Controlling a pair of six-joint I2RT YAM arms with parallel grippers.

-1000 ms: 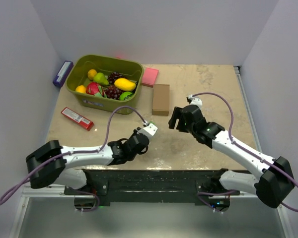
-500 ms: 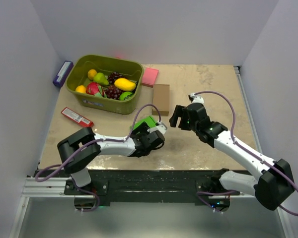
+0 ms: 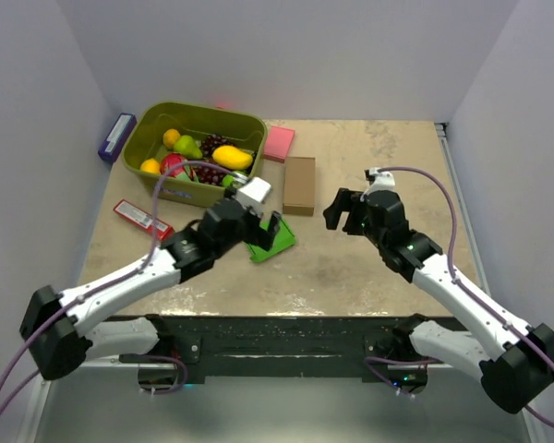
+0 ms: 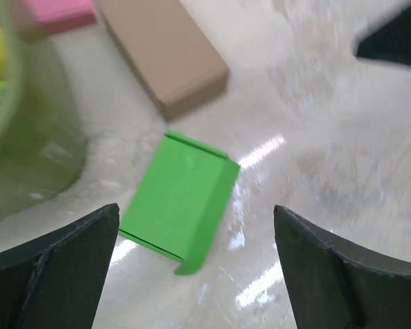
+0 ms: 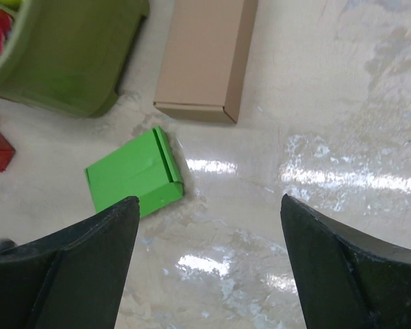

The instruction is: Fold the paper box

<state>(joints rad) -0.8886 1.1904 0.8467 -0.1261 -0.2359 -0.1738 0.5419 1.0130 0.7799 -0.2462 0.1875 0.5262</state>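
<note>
The bright green paper box (image 3: 283,242), thin card folded down to a small flat block, lies on the glossy beige table (image 3: 388,157) just on the near side of the long brown cardboard box (image 3: 299,185), apart from it and turned at a slant. In the wrist views its top face looks smooth, with a raised folded lip along the edge nearest the brown cardboard box and a small tab poking out at one near corner.

The left gripper (image 3: 260,227) hangs directly over the green block, jaws spread as wide as they go and gripping nothing; the block lies on the table, well below its two fingers. The right gripper (image 3: 342,212) hovers to the right of the brown cardboard box, also spread wide and empty.

The card is likely very light and will probably skate on the shiny tabletop if pushed from one side only. It should be stiff along its creases but easy to dent or crumple on the flat panels. Lying flat, it offers little to get under, so the safest hold is probably a pinch across its narrower width, on the two opposite folded edges, with light pressure.
</note>
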